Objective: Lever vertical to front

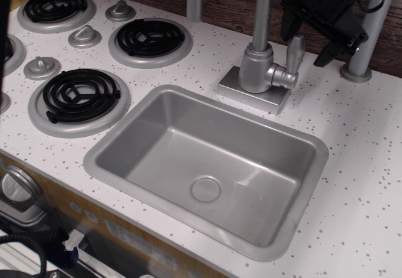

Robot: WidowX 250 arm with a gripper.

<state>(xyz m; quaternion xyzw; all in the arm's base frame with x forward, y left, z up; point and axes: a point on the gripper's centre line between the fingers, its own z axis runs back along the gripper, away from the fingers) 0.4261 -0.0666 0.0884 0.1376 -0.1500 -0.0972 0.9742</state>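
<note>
The lever (294, 53) is a short silver-grey paddle standing upright on the side knob (282, 77) at the right of the faucet base (254, 90). My black gripper (309, 44) hangs above and just behind the lever's tip, fingers spread to either side of it. It is open and holds nothing. One finger (288, 24) shows left of the tip and the other finger (328, 55) is to its right. The lever stands free of the fingers.
The tall curved faucet spout (251, 2) rises left of the lever. The grey sink basin (207, 165) lies in front. A grey post (367, 39) stands right of the gripper. Stove burners (149, 38) and conical knobs (84, 37) are at the left.
</note>
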